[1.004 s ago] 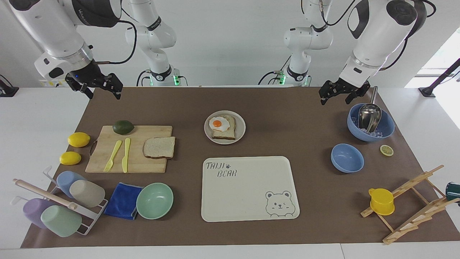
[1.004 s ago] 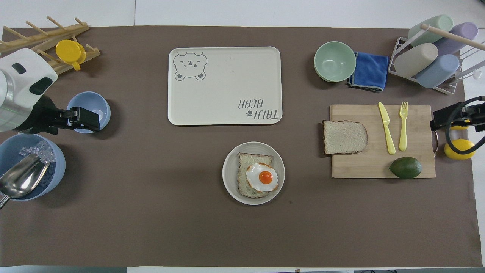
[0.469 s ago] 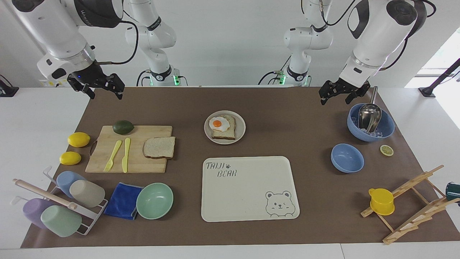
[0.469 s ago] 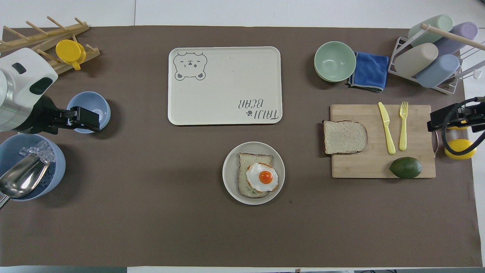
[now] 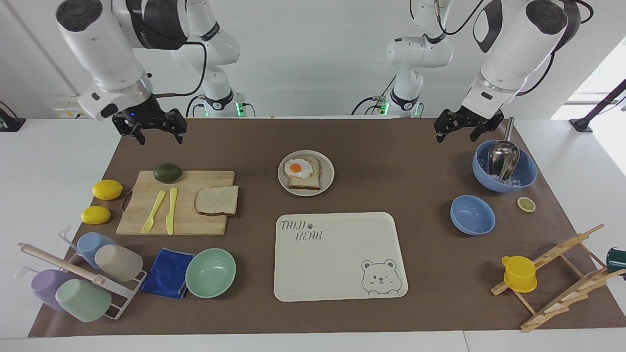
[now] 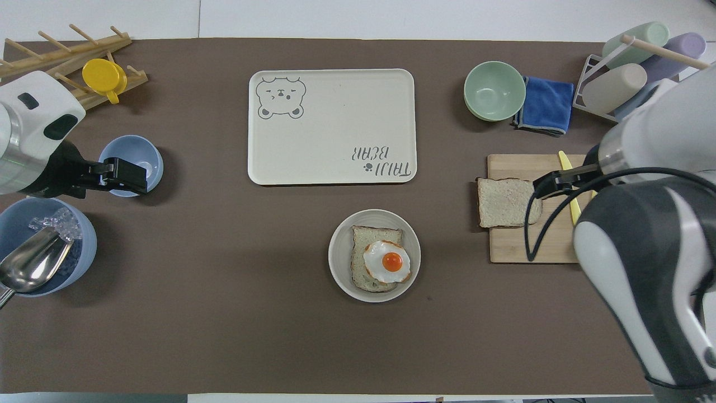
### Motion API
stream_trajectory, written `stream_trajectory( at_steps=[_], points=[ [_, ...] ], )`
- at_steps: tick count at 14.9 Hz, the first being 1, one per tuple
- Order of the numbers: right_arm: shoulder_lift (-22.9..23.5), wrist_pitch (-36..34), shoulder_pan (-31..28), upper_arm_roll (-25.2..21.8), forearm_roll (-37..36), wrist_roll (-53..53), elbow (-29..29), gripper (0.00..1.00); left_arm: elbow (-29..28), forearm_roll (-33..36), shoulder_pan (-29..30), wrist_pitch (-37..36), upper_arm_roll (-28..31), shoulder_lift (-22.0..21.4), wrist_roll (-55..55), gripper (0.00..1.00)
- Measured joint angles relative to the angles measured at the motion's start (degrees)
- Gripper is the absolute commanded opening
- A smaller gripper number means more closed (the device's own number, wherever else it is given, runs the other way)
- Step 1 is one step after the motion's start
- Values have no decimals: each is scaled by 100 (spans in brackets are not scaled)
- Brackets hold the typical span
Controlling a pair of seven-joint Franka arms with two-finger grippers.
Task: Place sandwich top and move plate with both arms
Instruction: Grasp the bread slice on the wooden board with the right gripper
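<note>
Overhead view: sandwich top (image 6: 508, 202) lies unplaced on cutting board (image 6: 517, 246); plate (image 6: 341, 268) unmoved; both tools (image 5: 152, 128) (image 5: 464, 125) released, empty

Two lemons (image 5: 107, 189), four cups (image 5: 118, 262) in the white rack, three bowls (image 5: 211, 273), two bread slices (image 5: 216, 200), one plate (image 5: 328, 182).

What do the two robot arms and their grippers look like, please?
Both arms are glossy white rounded segments with black joint sections and loose black cables. The right gripper and left gripper are small, black and two-fingered, each below a silver wrist ring. Green lights glow at both bases.
</note>
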Motion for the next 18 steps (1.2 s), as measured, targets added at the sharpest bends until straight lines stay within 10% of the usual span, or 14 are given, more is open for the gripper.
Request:
stream_trajectory(
  at_steps=[9,18],
  points=[
    [2280,869,1361,41,-1386,1646,631,100,0,0,0,0,0,0,0,100],
    [2412,1034,1168,-33,-1676,1691,251,92,0,0,0,0,0,0,0,100]
  ],
)
